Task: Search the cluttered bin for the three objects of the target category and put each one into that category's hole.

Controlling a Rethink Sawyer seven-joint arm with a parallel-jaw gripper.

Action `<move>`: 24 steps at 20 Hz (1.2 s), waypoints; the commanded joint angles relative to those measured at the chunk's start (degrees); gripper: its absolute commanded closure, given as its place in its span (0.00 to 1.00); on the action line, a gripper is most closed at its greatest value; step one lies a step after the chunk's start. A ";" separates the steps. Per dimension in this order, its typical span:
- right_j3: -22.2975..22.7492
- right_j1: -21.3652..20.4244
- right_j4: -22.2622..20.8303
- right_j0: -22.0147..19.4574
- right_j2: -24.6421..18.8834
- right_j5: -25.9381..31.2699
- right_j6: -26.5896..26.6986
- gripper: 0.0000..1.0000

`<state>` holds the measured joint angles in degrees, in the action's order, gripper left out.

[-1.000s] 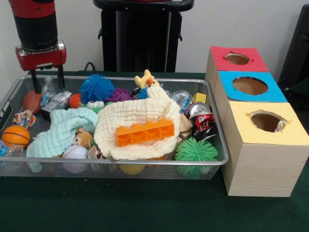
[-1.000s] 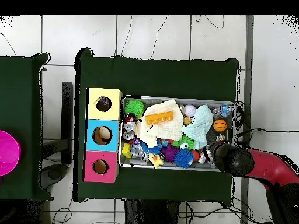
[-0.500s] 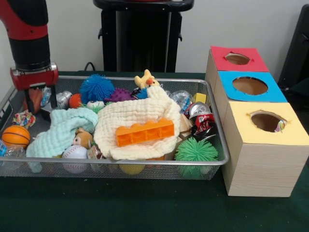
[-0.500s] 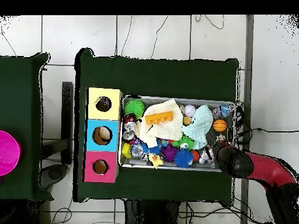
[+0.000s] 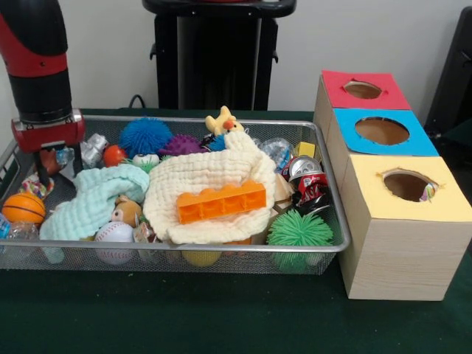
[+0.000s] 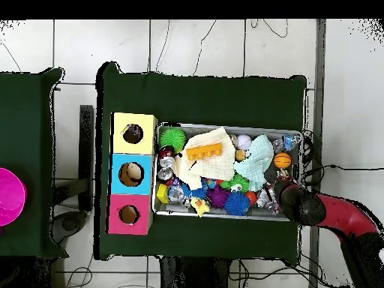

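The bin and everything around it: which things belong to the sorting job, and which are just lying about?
Job: mesh bin of clutter; red hole; blue hole; yellow hole; gripper at the bin's end.
Lying about: black stand behind the bin; pink round thing on the side table.

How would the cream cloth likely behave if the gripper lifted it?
The cream cloth lies draped in folds over other toys, so it would probably sag limply. The orange brick resting on it would likely slide off. Its spread suggests neighbouring toys may shift too.
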<state>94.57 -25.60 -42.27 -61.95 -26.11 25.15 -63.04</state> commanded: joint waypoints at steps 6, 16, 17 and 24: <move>-6.44 5.18 -8.18 -3.46 -3.20 -1.66 9.74 0.00; 0.01 -4.97 -5.35 1.34 -0.19 3.67 3.18 0.00; 0.84 -6.48 -4.69 1.97 -0.02 4.56 2.70 0.00; 3.94 -10.42 -1.37 2.74 -0.64 6.57 2.12 0.00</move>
<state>94.81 -31.54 -44.10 -60.41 -26.92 25.15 -63.04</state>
